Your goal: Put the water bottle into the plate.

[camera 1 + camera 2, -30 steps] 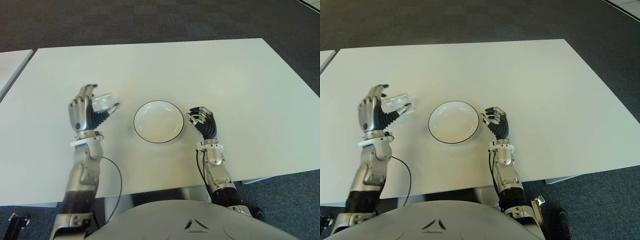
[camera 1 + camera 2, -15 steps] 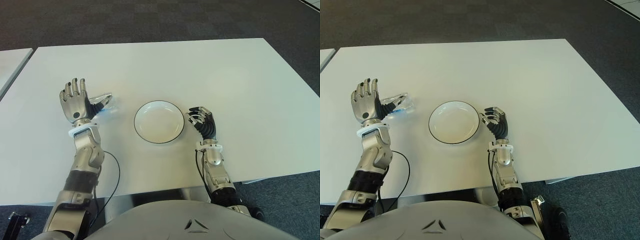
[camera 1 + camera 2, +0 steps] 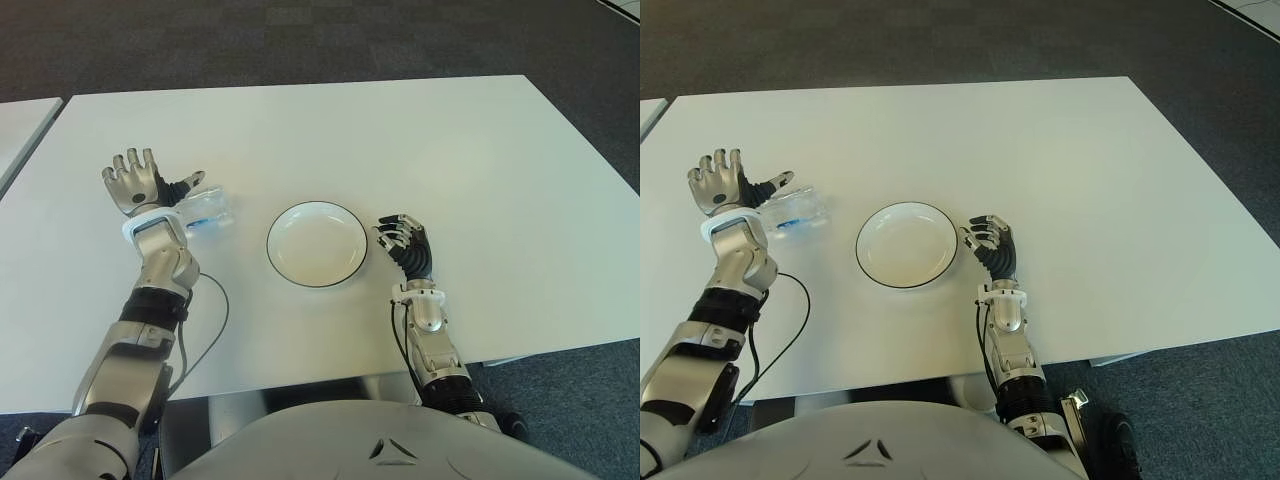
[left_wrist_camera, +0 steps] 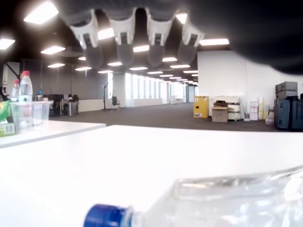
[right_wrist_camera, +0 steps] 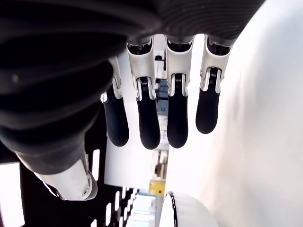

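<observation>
Now released: water bottle (image 3: 205, 209) lying on the table (image 3: 420, 140) at nine o'clock of the plate (image 3: 317, 243), left hand (image 3: 133, 184) lifted off, fingers spread. Right hand (image 3: 405, 243) curled, empty, at three o'clock. Needs regrasping.

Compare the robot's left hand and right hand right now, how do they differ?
The left hand is open with fingers spread, by the water bottle lying on the table; the right hand has its fingers curled and holds nothing. The left hand is apart from the plate, left of it; the right hand shows close beside its right rim. Neither grasps anything.
</observation>
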### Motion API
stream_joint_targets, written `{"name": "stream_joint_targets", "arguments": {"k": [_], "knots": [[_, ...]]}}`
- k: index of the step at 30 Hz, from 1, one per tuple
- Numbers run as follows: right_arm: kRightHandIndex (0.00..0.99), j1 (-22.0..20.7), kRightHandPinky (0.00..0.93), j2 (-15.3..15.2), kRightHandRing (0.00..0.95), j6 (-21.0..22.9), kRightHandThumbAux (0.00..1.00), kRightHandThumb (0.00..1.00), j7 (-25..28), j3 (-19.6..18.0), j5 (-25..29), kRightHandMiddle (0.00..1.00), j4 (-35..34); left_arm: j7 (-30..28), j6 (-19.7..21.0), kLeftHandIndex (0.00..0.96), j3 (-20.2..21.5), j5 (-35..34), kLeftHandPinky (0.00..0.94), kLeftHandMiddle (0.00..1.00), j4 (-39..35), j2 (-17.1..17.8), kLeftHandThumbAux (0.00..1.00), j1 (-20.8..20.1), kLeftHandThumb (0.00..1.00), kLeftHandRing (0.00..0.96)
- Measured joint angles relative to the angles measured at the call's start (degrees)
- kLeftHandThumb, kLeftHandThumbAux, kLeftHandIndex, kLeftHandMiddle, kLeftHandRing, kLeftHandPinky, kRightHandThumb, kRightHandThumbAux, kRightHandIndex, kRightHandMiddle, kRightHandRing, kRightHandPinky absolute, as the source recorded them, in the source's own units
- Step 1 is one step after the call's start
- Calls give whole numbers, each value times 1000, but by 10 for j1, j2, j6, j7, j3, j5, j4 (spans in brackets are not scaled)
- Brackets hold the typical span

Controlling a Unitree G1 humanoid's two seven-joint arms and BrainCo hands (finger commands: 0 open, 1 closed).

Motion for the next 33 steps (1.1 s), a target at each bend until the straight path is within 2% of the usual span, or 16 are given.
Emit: {"name": "stream_joint_targets", "arguments": {"k": [7,11,19,26,33], "knots": [[416,0,388,0,387,0,737,705,0,-1,1,409,0,34,-59,0,-22,-41,0,0,162,7,123,-57,619,0],[417,1,384,0,384,0,737,706,-1,-2,1,409,0,42,-85,0,-44,-56,0,0,221,12,125,-82,638,0],[417,2,380,0,381,0,737,706,-1,-3,1,409,0,49,-124,0,-84,-84,0,0,305,15,129,-125,646,0],[416,3,378,0,377,0,737,706,0,-3,2,408,-2,49,-178,0,-119,-98,0,0,385,16,138,-164,636,0],[416,5,378,-1,375,1,737,703,0,-5,4,406,-8,41,-209,0,-155,-106,0,0,413,13,148,-167,637,0]]}}
